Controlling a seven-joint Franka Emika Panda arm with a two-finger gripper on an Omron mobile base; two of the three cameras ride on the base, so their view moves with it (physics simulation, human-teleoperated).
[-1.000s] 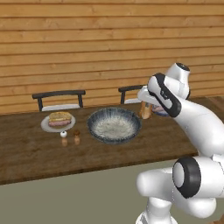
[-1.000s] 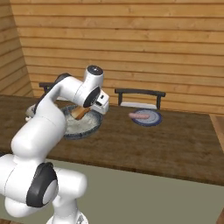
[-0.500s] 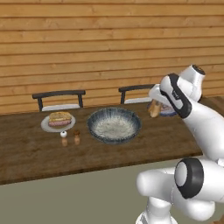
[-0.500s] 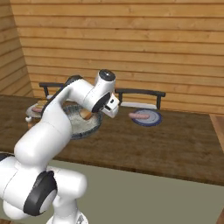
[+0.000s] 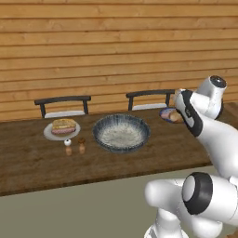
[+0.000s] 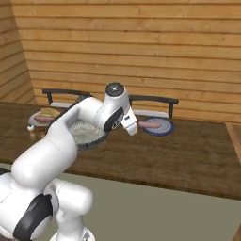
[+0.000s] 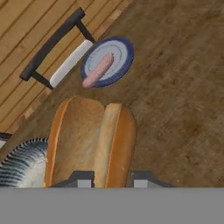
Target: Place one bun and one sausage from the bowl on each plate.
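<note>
One bun [image 7: 89, 142] sits clamped between the nearly closed gripper [image 7: 112, 177], above the table short of the blue plate [image 7: 118, 57]. Best to carry it over that plate's sausage [image 7: 98, 70] before releasing. Two plates count; the pale plate [image 5: 49, 134] holds its pair, beside the bowl [image 5: 122, 133].

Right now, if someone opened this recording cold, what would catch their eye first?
The split bun held in the gripper, carried above the wooden table towards the bluish plate that already bears a sausage. Next, the big speckled bowl mid-table, and to its left the pale plate already stocked with bun and sausage.
</note>
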